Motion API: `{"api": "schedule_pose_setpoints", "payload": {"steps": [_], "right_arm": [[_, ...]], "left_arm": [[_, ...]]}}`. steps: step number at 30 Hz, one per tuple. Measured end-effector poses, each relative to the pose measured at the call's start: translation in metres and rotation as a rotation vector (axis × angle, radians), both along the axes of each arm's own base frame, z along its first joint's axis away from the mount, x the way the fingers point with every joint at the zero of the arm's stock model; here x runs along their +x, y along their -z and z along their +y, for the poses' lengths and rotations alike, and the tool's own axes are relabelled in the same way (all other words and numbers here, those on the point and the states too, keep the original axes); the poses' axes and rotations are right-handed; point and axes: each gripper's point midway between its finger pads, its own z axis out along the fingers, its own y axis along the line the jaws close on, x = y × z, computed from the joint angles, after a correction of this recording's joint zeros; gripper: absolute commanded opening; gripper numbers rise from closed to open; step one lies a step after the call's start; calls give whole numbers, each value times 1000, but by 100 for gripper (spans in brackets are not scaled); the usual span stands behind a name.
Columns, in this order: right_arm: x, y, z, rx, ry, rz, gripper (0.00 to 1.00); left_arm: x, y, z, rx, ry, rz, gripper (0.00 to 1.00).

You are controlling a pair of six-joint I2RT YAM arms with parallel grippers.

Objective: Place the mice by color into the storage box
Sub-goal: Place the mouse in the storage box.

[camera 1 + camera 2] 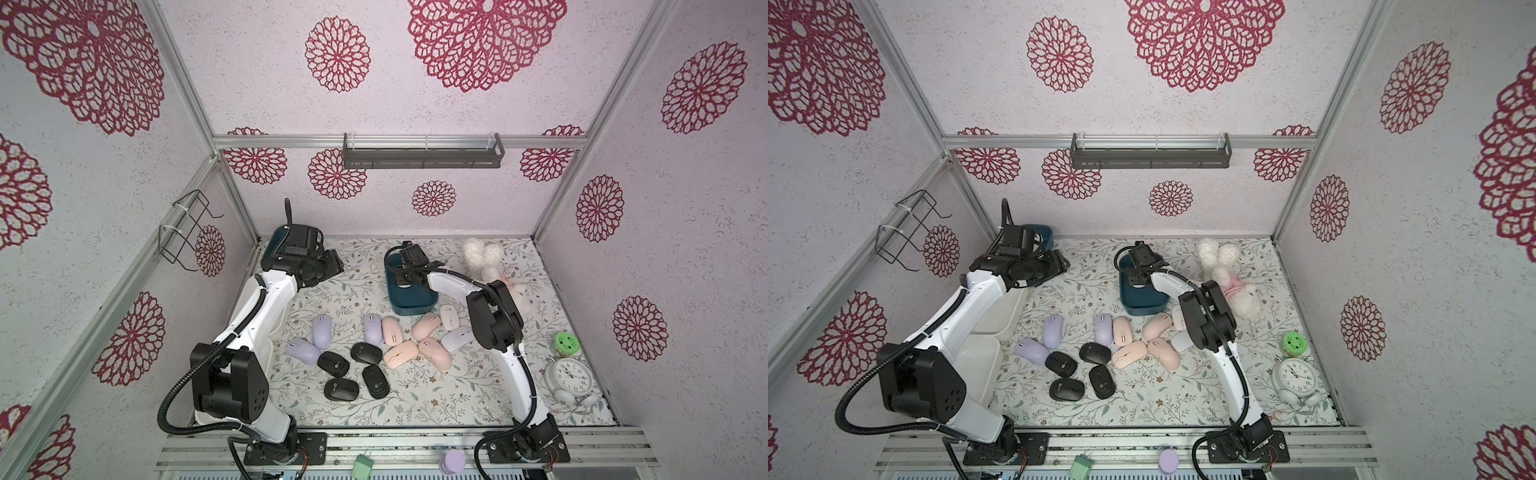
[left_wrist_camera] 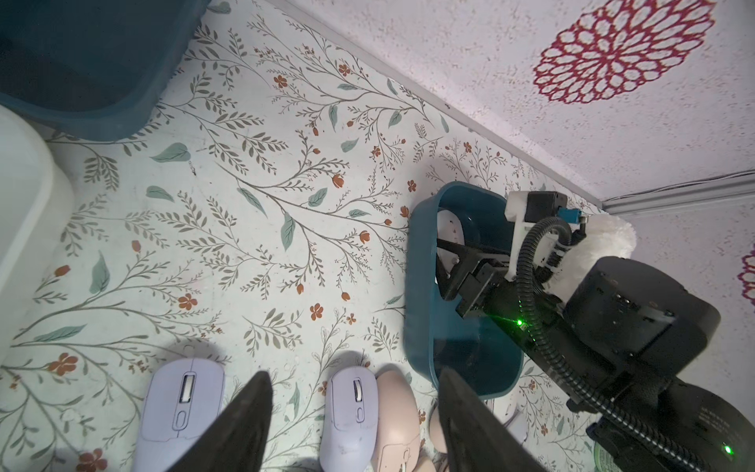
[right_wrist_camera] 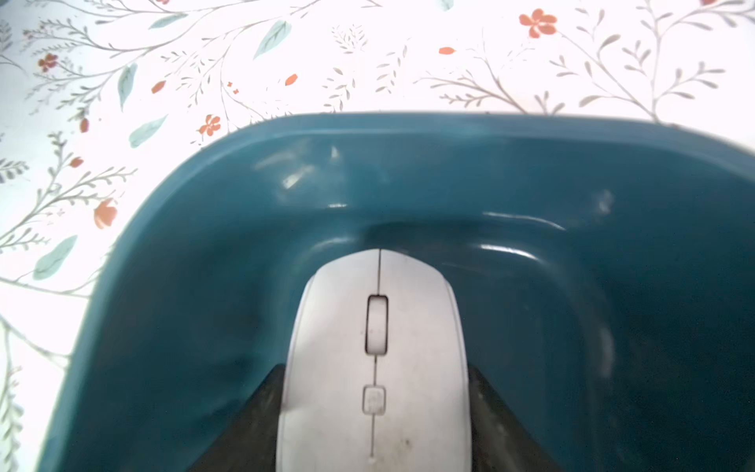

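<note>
My right gripper (image 3: 375,367) is shut on a white mouse (image 3: 376,347) and holds it inside the teal storage box (image 3: 408,163) at mid-table (image 1: 411,305). In front of that box lie the other mice: three lilac (image 1: 322,330), several black (image 1: 365,352), several peach-pink (image 1: 401,354) and two pale ones (image 1: 457,338). My left gripper (image 1: 332,266) hangs open at the back left with nothing between its fingers. In the left wrist view a lilac mouse (image 2: 351,417) and a pink one (image 2: 398,421) lie far below that gripper (image 2: 355,372).
A second teal box (image 1: 1044,235) stands in the back left corner, with white trays (image 1: 980,357) under the left arm. A white plush toy (image 1: 486,266), a green jar (image 1: 567,345) and an alarm clock (image 1: 571,374) sit along the right side.
</note>
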Motion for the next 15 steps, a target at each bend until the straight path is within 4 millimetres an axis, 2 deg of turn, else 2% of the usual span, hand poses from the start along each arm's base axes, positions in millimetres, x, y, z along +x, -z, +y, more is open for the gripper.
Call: {"api": "schedule_pose_setpoints", "payload": {"steps": [8,11,15], "right_arm": [[9,2,10,-20,4,-3,54],[10,1,11,-28,8,-2,61],[7,1,11,-41,16,7,64]], "left_arm": [[-3,1,-6,-14,38,8,66],[-4,1,-7,-26,47,11,66],[-5,2,-9,-41,57,16,67]]}}
